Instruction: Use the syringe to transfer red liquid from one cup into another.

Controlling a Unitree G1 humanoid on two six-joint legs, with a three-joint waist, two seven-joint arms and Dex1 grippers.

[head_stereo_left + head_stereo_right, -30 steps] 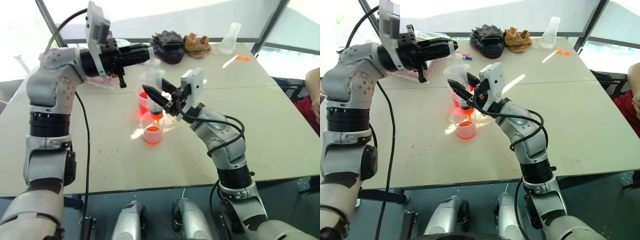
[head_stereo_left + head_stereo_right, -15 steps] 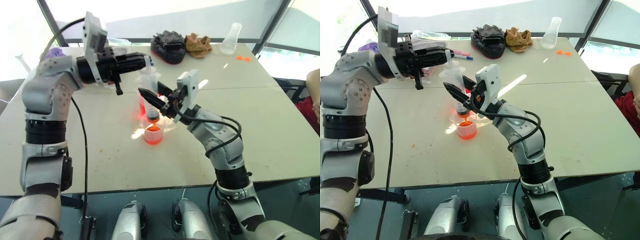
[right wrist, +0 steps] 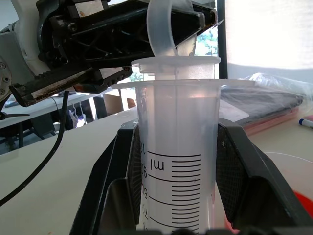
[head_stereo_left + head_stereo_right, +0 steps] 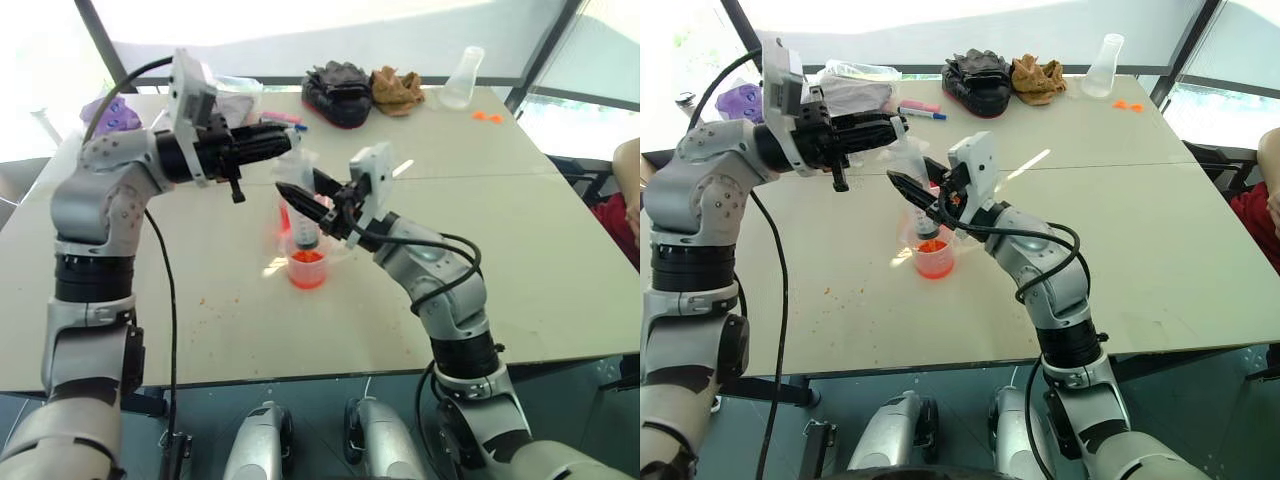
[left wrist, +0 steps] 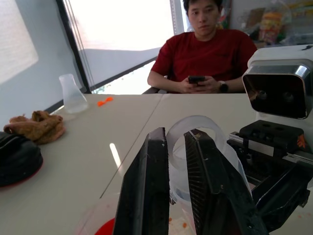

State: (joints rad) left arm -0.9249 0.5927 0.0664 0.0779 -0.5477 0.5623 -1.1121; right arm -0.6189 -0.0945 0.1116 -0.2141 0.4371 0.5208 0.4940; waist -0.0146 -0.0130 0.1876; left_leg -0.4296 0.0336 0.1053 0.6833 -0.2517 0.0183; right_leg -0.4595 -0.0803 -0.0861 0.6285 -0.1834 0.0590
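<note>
On the pale tabletop, the right end effector is clamped on the large clear plastic syringe, plunger pushed in, tip over the short clear plastic cup of translucent red liquid. The left end effector has its fingers slightly apart around the plunger's ring (looks like discharge is finished), so next it probably backs off and the syringe lifts clear.

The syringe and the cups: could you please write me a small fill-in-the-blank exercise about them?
1. The right tool clamps the barrel of the ____.
2. The left tool has its fingers at the plunger's ring-shaped ____.
3. The syringe tip points down into the short cup, which holds ____ liquid.
4. The clear conical flask stands at the table's ____ edge.

Missing words: syringe; top; red; far
</note>
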